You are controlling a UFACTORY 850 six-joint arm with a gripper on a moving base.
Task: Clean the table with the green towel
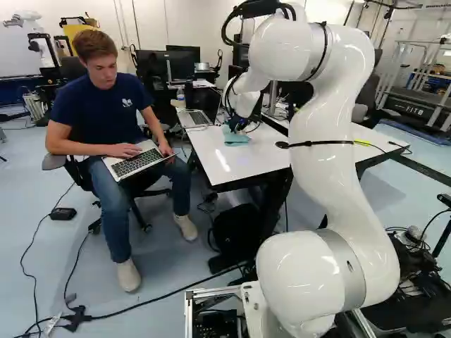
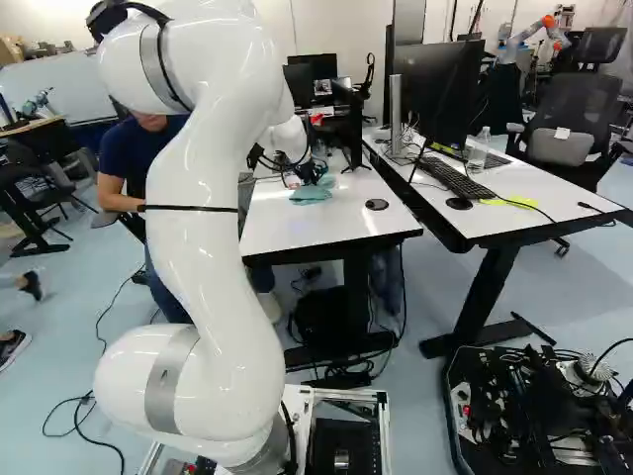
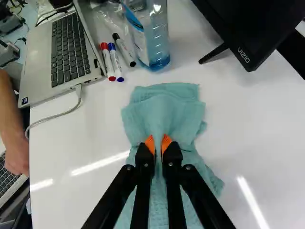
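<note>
The hand point(image 3: 158, 144) pinched the towel point(image 3: 164, 107) on the desk point(image 1: 250, 160), upper middle of the left base view. Wiping seemed the step; next, it likely had to rub gently along.

Hand point(image 2: 314, 176) pinching bunched green towel point(image 3: 164, 107) on white table point(image 3: 238, 129); three markers point(image 3: 115, 61) beside bottle point(image 3: 159, 40).

Rises from the lowest joint point(image 1: 303, 282), bends ahead and points the gripper point(image 2: 313, 172) down, with fingers point(image 3: 150, 143) pinched close together.
</note>
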